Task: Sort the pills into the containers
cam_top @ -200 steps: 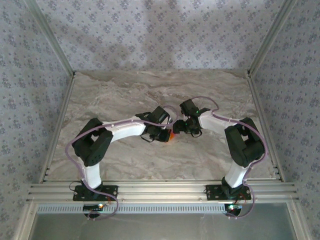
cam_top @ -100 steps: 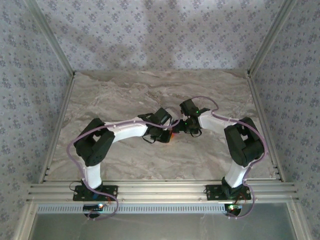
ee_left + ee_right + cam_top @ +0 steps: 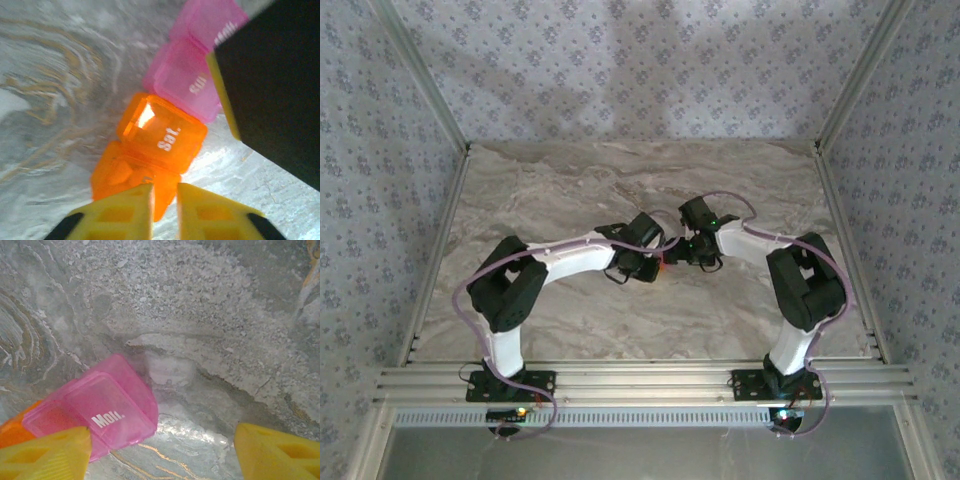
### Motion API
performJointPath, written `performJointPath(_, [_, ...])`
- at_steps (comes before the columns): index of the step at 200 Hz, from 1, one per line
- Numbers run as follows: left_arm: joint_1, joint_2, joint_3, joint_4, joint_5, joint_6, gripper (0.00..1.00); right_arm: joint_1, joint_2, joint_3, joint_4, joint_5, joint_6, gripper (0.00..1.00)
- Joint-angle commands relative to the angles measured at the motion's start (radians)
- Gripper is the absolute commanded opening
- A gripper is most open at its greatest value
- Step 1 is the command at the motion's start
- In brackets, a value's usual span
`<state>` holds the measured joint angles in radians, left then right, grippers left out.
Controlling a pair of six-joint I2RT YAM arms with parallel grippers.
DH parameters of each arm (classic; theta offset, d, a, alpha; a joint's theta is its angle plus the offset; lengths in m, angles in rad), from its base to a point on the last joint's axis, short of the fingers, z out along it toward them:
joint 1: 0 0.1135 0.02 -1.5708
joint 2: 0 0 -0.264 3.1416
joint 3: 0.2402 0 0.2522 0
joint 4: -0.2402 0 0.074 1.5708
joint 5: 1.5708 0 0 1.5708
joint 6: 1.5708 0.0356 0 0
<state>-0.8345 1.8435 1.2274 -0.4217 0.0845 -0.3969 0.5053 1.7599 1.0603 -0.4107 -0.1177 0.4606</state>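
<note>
The containers (image 3: 162, 132) are a strip of joined translucent boxes lying on the marble, orange at one end and pink at the other. Lids read "Sat." and "Sun." in the left wrist view. My left gripper (image 3: 165, 212) is at the orange end, its yellow fingers (image 3: 120, 212) slightly apart at the thin orange lid tab. In the right wrist view the pink "Mon." box (image 3: 107, 410) lies at the lower left, by my right gripper's (image 3: 162, 457) left finger. That gripper is wide open with bare marble between its fingers. From above, both grippers meet over the strip (image 3: 662, 263) mid-table.
The right gripper's black body (image 3: 270, 85) hangs close over the pink boxes in the left wrist view. The marble tabletop (image 3: 570, 190) is fenced by aluminium rails (image 3: 640, 380) and patterned walls. Both arms (image 3: 570, 255) crowd the centre.
The left gripper has shifted slightly and covers more of the orange end of the strip from above. The right arm has barely shifted.
</note>
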Motion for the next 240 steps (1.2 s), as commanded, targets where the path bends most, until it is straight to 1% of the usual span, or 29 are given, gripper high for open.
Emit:
performJointPath(1, [0.024,-0.085,0.036,-0.014,-0.051,0.026,0.30,-0.008,0.023,0.030,-0.075,-0.003,0.007,0.77])
performJointPath(26, [0.047,-0.134,0.035,0.003,-0.065,0.042,0.45,-0.013,0.015,0.070,-0.103,-0.008,0.001,0.77])
performJointPath(44, [0.063,-0.170,0.031,0.014,-0.085,0.054,0.60,-0.015,0.009,0.099,-0.122,-0.013,0.001,0.77])
performJointPath(62, [0.080,-0.206,0.023,0.029,-0.104,0.065,0.72,-0.022,-0.003,0.124,-0.143,-0.015,-0.005,0.77])
performJointPath(68, [0.086,-0.217,0.021,0.033,-0.113,0.069,0.86,-0.025,-0.006,0.162,-0.151,-0.016,-0.009,0.77])
performJointPath(71, [0.088,-0.225,0.018,0.036,-0.118,0.071,0.95,-0.027,-0.008,0.170,-0.155,-0.016,-0.011,0.77])
performJointPath(74, [0.093,-0.230,0.017,0.037,-0.123,0.074,0.98,-0.028,-0.011,0.177,-0.161,-0.016,-0.013,0.77])
performJointPath(101, [0.126,-0.286,0.004,0.059,-0.154,0.095,0.98,-0.050,-0.047,0.235,-0.186,-0.018,-0.023,0.78])
performJointPath(104, [0.130,-0.295,0.002,0.061,-0.159,0.097,0.98,-0.053,-0.053,0.240,-0.209,-0.020,-0.024,0.78])
performJointPath(135, [0.163,-0.361,-0.008,0.076,-0.243,0.120,0.98,-0.090,-0.116,0.272,-0.225,-0.020,-0.035,0.81])
performJointPath(146, [0.172,-0.383,-0.012,0.082,-0.302,0.122,0.98,-0.106,-0.147,0.274,-0.224,-0.010,-0.040,0.83])
performJointPath(175, [0.226,-0.434,-0.027,0.088,-0.404,0.129,0.98,-0.154,-0.238,0.269,-0.210,0.039,-0.061,0.91])
performJointPath(183, [0.246,-0.452,-0.044,0.103,-0.427,0.137,0.98,-0.167,-0.264,0.265,-0.205,0.064,-0.063,0.97])
performJointPath(187, [0.256,-0.462,-0.056,0.116,-0.436,0.142,0.98,-0.175,-0.277,0.264,-0.204,0.077,-0.064,0.99])
performJointPath(208, [0.309,-0.532,-0.150,0.227,-0.463,0.174,0.98,-0.220,-0.342,0.250,-0.194,0.140,-0.063,1.00])
performJointPath(232, [0.364,-0.618,-0.277,0.400,-0.464,0.250,0.98,-0.291,-0.396,0.229,-0.194,0.220,-0.046,1.00])
performJointPath(240, [0.373,-0.641,-0.320,0.468,-0.476,0.278,0.98,-0.316,-0.416,0.213,-0.152,0.241,-0.031,1.00])
